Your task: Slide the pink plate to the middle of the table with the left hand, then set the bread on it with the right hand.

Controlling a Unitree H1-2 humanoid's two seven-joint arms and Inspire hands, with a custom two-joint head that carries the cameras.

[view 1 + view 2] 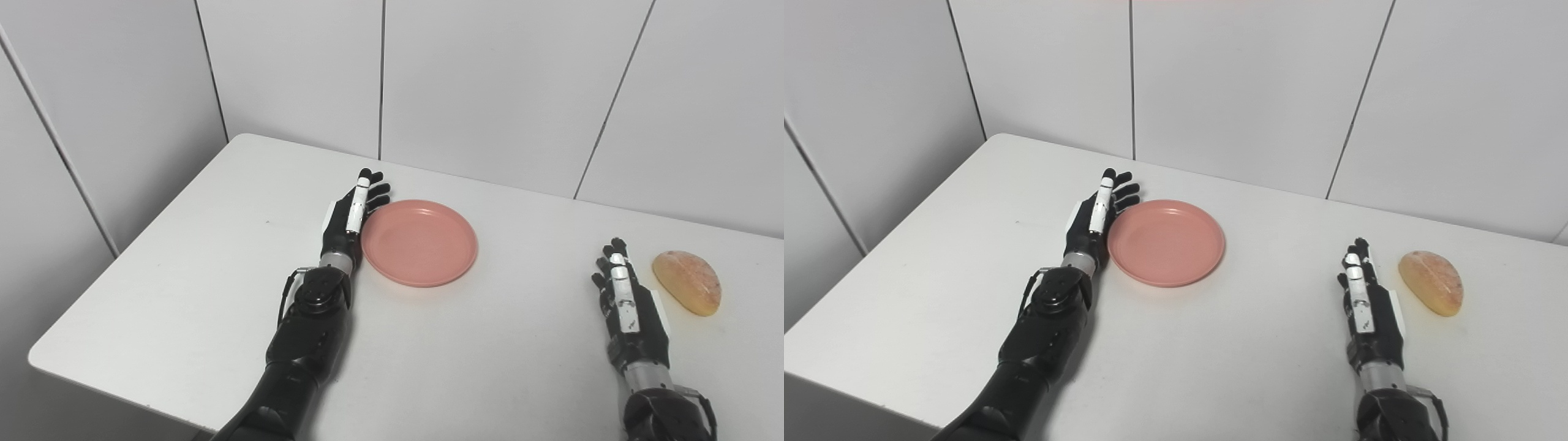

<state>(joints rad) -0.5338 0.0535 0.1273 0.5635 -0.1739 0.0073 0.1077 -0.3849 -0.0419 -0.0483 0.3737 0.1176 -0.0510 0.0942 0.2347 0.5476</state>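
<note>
The pink plate (419,242) is seen lying flat on the white table (184,294), left of the middle of the tabletop, with nothing on it. The left hand (350,222) is set on edge against the plate's left rim, its palm turned toward the plate. Its fingers (362,190) are held out straight and spread apart, pointing away from the robot toward the back wall (490,79); nothing is gripped by them. The side of the hand appears to touch the rim, though firm contact cannot be confirmed. The fingertips reach past the rim's far-left curve, and the plate lies wholly to the palm side of them.

The right hand (628,306) is placed on or just above the table near the front right — which of the two cannot be told from either view. Its fingers (612,260) are extended and only slightly spread, pointing away from the robot, and nothing is held.

The bread (687,282) — a golden, elongated roll — is found on the table just beyond the outer side of those fingers, near them but apart, with a strip of bare table between. It lies tilted, its nearer end angled to the right. Bread and plate are well apart, with the right hand's fingertips between them.
</note>
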